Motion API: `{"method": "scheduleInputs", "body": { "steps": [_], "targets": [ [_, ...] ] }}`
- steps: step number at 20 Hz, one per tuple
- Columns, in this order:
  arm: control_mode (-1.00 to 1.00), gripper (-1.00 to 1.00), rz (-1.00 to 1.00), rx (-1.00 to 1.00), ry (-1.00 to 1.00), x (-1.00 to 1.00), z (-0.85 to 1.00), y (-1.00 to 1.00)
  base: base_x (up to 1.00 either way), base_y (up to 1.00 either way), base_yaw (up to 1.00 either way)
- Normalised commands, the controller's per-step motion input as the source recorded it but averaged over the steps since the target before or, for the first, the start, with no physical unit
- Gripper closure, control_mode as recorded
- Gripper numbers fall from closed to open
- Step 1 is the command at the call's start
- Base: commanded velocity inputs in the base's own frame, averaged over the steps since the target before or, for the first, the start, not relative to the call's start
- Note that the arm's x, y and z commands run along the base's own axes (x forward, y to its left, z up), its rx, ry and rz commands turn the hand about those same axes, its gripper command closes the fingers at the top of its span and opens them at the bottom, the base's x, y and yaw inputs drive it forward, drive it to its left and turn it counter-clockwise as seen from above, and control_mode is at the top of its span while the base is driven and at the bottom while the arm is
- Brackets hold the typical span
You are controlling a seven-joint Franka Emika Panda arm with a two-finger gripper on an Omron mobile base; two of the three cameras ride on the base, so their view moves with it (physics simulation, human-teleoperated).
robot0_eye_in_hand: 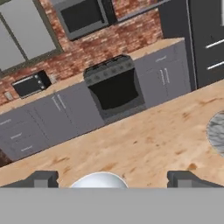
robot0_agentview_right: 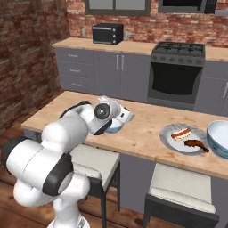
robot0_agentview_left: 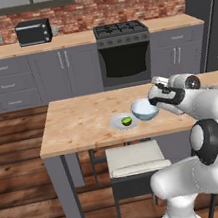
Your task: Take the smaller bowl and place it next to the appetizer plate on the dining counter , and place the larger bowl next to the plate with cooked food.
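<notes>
Fingers (robot0_eye_in_hand: 43, 179) are seen spread wide apart in the hand view, with nothing clasped between them; the pale rim of the smaller bowl (robot0_eye_in_hand: 99, 180) is seen low between the two tips. From the left base view the smaller bowl (robot0_agentview_left: 144, 110) is shown resting on the dining counter (robot0_agentview_left: 78, 124), just beside the appetizer plate (robot0_agentview_left: 119, 123), on which a green piece of food (robot0_agentview_left: 127, 121) lies; the gripper (robot0_agentview_left: 156, 101) is held at the bowl's right rim, though contact cannot be judged. From the right base view the larger bowl (robot0_agentview_right: 218, 139) is seen at the counter's right end, just beside the plate with cooked food (robot0_agentview_right: 183, 138), which carries a sausage and a dark piece. Behind the counter a stove (robot0_agentview_left: 124, 52) and a microwave (robot0_agentview_left: 33, 32) are set against the brick wall.
</notes>
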Motion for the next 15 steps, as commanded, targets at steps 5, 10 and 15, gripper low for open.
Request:
{"method": "scheduleInputs", "body": {
  "steps": [5,10,15],
  "targets": [
    [-1.0,-1.0,0.0,-0.36,0.37,-0.99,0.79,-0.08,0.0,0.0,0.0],
    [-1.0,-1.0,0.0,-0.32,0.53,-1.0,0.32,0.0,0.0,0.0,0.0],
    [-1.0,-1.0,0.09,0.03,0.29,-1.0,-0.02,0.08,0.0,0.0,0.0]
  ]
}}
